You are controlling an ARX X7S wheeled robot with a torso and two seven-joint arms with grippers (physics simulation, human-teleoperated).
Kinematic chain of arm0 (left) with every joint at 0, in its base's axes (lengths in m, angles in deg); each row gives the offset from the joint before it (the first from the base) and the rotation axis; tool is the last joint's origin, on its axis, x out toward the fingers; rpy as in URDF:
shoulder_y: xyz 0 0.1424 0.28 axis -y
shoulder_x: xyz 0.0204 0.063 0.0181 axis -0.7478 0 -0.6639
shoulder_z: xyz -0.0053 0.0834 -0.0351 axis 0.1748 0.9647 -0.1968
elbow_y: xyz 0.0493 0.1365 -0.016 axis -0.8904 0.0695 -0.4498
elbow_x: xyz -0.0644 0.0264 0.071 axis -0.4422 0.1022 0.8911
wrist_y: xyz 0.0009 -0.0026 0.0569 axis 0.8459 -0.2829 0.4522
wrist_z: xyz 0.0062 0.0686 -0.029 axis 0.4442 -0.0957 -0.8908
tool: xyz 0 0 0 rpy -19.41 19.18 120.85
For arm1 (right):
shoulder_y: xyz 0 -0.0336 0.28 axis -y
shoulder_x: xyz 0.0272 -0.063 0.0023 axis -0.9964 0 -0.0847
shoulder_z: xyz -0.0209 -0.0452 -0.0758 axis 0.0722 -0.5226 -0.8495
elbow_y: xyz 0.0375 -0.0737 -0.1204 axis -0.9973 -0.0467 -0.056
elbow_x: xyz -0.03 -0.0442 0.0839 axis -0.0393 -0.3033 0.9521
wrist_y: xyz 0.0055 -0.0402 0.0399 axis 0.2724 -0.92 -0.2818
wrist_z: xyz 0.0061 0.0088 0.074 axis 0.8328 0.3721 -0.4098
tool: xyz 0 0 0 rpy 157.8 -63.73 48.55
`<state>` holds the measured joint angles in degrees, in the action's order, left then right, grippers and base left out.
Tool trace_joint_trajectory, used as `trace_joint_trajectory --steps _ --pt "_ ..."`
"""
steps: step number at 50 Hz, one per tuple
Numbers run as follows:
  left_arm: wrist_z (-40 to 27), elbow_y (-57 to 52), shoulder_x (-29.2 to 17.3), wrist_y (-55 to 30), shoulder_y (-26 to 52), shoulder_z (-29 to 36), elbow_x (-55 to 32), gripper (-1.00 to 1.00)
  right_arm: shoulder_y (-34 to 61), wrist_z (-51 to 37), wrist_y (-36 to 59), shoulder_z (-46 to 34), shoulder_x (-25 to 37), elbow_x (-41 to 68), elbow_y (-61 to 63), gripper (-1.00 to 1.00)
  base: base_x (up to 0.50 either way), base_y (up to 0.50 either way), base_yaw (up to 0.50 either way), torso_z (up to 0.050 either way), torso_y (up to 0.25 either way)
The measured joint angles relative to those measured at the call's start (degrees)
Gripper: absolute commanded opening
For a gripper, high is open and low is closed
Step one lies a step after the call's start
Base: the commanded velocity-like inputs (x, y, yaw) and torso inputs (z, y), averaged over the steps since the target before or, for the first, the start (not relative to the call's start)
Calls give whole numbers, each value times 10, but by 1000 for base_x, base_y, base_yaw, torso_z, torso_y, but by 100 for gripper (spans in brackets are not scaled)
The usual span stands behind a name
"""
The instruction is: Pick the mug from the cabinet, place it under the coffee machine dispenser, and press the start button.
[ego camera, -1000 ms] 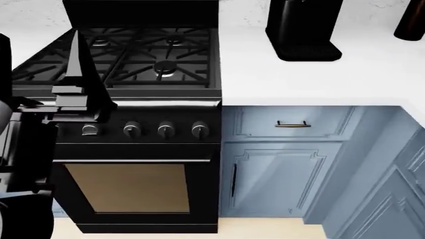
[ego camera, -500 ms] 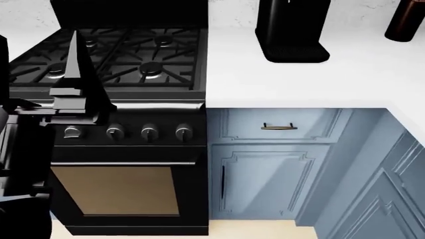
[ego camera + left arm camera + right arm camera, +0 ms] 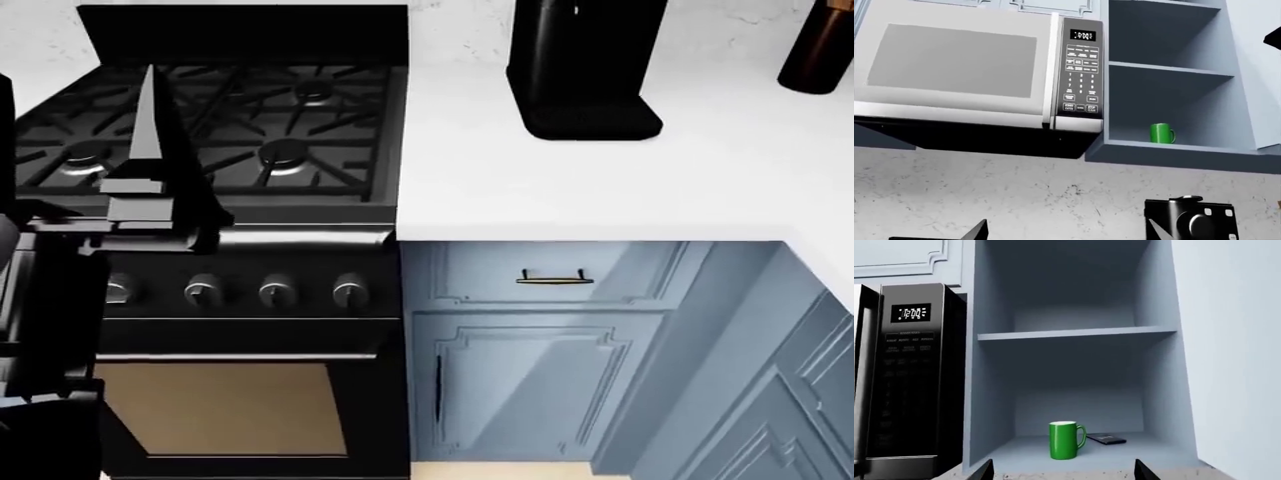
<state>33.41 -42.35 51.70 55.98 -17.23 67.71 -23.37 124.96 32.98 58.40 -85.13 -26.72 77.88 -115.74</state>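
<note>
Although only the dark tips of its two fingers (image 3: 983,471) show at the edge of the right wrist view, the right gripper (image 3: 1064,472) plainly stands wide open with nothing between its jaws, and it is aimed into the open wall cabinet (image 3: 991,390). Straight beyond that gap the green mug (image 3: 1065,440) stands upright on the bottom shelf, white rim up and its loop handle turned toward a small flat dark object (image 3: 1106,439) that lies just beside it; gripper and mug are well apart. The shelf above (image 3: 1074,333) holds nothing that can be seen. Beside the cabinet hangs a microwave (image 3: 911,380) with a lit clock on its panel. In the head view the left gripper (image 3: 150,150) is raised at the left, over the front of the black gas stove (image 3: 240,130), its fingers (image 3: 147,120) standing upright and wide apart; nothing is in them. The left wrist view takes in the same microwave, the mug as a small green shape on the bottom shelf, and below it the top of the coffee machine (image 3: 1194,220). On the white counter (image 3: 587,180), the coffee machine stands right of the stove, above blue cabinet doors (image 3: 534,390).
</note>
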Motion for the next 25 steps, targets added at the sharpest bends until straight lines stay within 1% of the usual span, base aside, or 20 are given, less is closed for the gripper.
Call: trace_joint_trajectory --steps 25 --pt "-3 -9 -8 9 -8 1 -7 100 3 0 -5 -3 -3 -2 0 100 185 -126 0 0 0"
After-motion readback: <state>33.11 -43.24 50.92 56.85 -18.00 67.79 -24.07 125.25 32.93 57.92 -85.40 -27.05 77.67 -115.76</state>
